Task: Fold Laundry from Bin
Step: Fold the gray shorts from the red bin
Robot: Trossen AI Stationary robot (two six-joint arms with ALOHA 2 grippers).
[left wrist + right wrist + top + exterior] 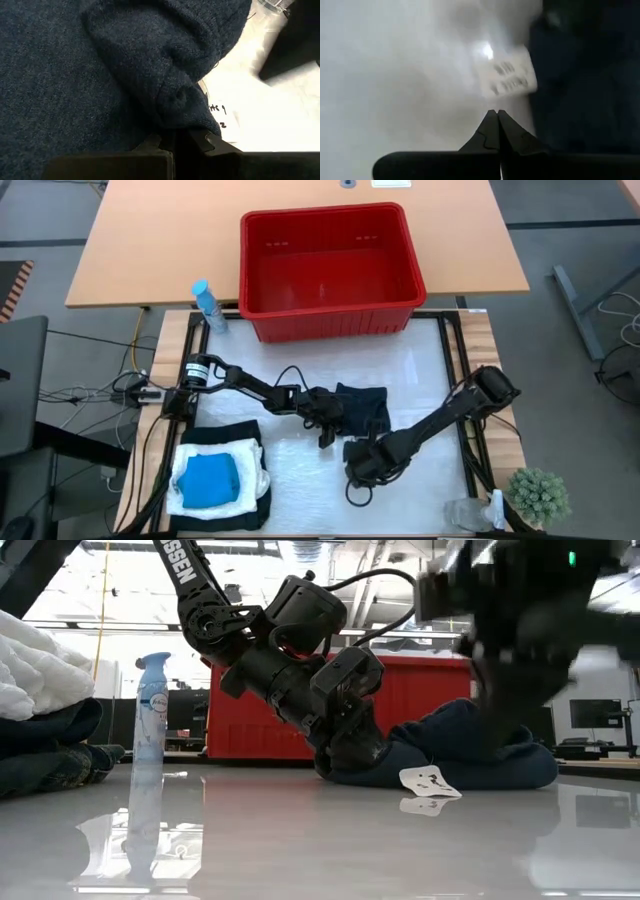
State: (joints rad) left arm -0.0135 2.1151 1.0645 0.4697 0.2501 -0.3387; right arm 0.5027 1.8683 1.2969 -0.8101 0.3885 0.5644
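Dark blue garment (362, 408) lies bunched mid-surface, in front of the red bin (330, 270), which looks emptied. Finished stack (220, 480) with the bright blue piece on top sits at the near left corner.

Left claw (177, 137) is pinched tight on a fold of the garment's edge. Right claw (496, 125) is closed on nothing, just beside the cloth near its white tag (428, 781).

I judge a fold is in hand. To do it well I'd keep the left pinch low, pull the edge flat across, then square the corners before release.
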